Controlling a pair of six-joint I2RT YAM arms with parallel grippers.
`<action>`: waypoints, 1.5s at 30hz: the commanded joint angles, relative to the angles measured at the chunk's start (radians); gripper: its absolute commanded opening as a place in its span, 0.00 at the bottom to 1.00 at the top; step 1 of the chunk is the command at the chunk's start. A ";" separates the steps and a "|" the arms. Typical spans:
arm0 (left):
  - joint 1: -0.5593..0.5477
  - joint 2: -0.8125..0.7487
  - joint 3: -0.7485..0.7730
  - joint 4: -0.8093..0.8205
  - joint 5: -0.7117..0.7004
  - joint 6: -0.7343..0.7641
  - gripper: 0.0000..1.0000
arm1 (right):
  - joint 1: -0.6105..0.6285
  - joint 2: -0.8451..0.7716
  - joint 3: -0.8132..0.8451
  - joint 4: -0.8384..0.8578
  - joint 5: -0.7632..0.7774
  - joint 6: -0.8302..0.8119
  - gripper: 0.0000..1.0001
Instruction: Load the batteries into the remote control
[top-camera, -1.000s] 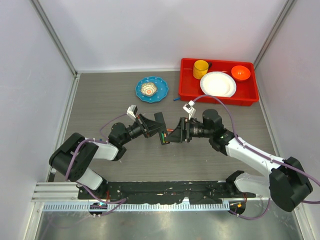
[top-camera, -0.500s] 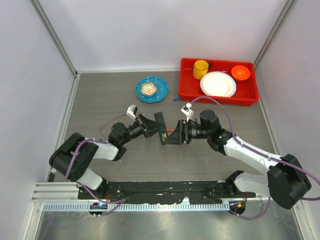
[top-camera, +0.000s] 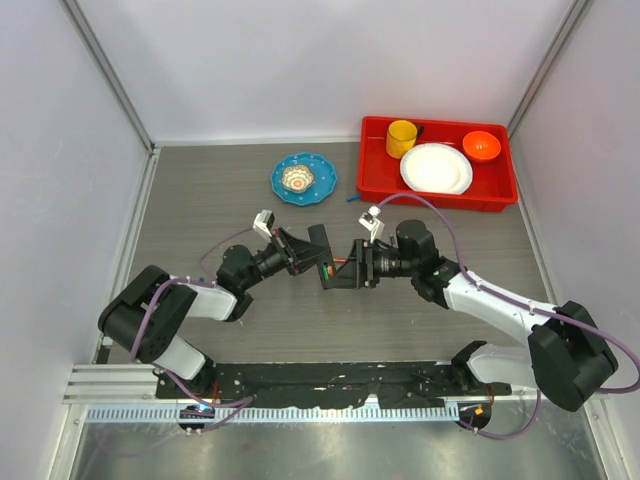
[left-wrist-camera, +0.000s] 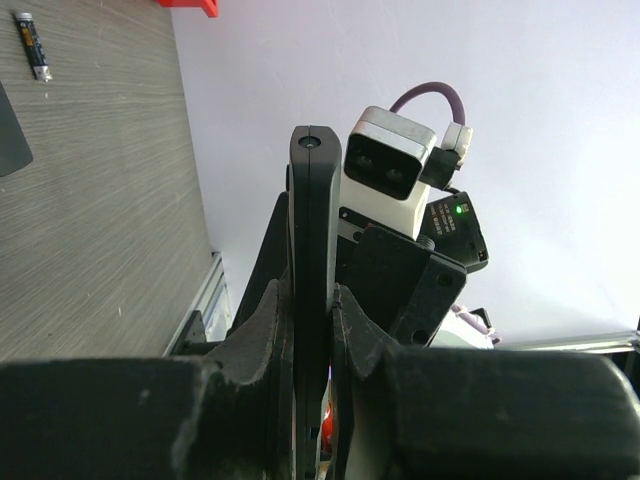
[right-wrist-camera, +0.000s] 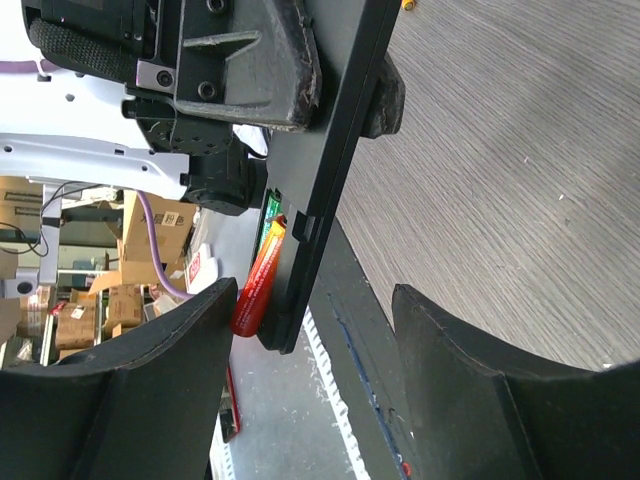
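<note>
Jutting orange-red battery (right-wrist-camera: 254, 288) — slim black remote control (right-wrist-camera: 338, 140)

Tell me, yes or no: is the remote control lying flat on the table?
No, the remote control stands edge-on, clamped between the left fingers, off the table.

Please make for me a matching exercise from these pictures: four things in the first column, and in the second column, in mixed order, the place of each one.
Things
1. remote
2. yellow cup
3. blue plate
4. orange bowl

Places
A. on the table, left of the red tray
B. clamped between the left jaws
C. far right corner of the red tray
D. far left corner of the red tray

Pairs: 1-B, 2-D, 3-A, 4-C
</note>
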 joint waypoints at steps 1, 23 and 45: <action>-0.009 -0.021 0.008 0.262 0.021 -0.005 0.00 | -0.001 0.015 0.031 0.057 0.015 0.016 0.68; -0.009 -0.004 0.010 0.261 -0.002 0.022 0.00 | -0.004 -0.021 0.034 0.133 -0.041 0.105 0.73; -0.009 -0.040 0.002 0.260 -0.008 0.022 0.00 | -0.030 0.008 -0.051 0.255 -0.053 0.197 0.57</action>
